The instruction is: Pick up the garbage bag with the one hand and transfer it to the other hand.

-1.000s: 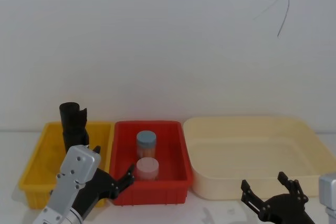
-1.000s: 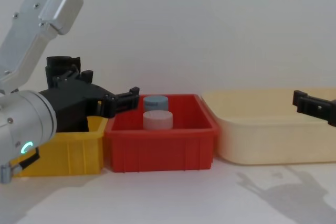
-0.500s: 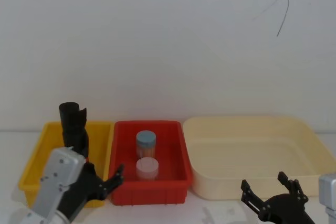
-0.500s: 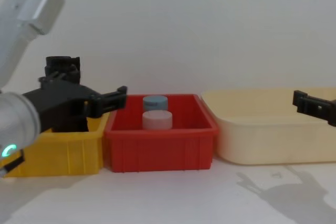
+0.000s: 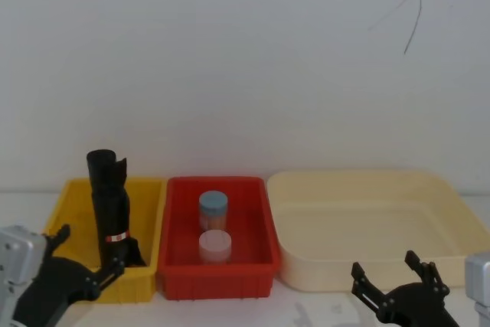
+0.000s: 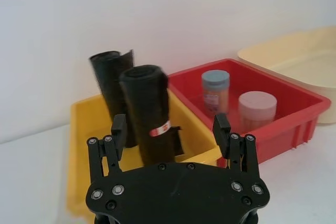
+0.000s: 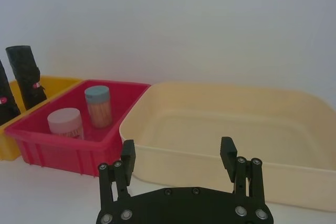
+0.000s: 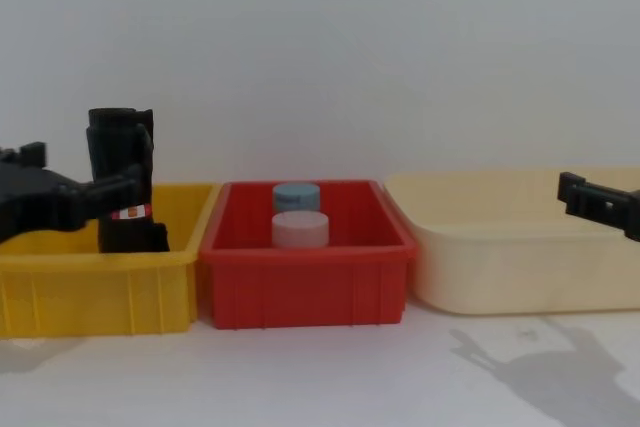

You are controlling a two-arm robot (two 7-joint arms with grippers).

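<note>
Drawn back from the red bin [image 5: 214, 285], the left end effector [image 5: 88, 254] is now seen low at the front of the yellow bin [image 5: 65, 212], just short of the rolls. Its fingers are spread wide and nothing is held. The garbage bag [image 6: 149, 108], marked by its red-and-white band, is left standing inside the yellow bin, framed between the open fingers in the left wrist view but not yet touched. The right end effector [image 5: 385, 264] is parked over the desk [image 8: 320, 377] in front of the cream tray [image 5: 375, 227], likewise wide open and empty.

A mistaken grasp is judged the chief risk. A second black roll [image 6: 109, 77] with a ragged top stands right behind the banded one, and both could be caught at once, or the wrong one taken, if the fingers are driven too deep. A lower finger could also be snagged on the bin's front wall, or the leaning bag tipped over by a glancing touch.

The two rolls are told apart clearly in the left wrist view, whereas in the head view they are merged into a single dark column. In the chest view the band is seen just above the bin's rim.
</note>
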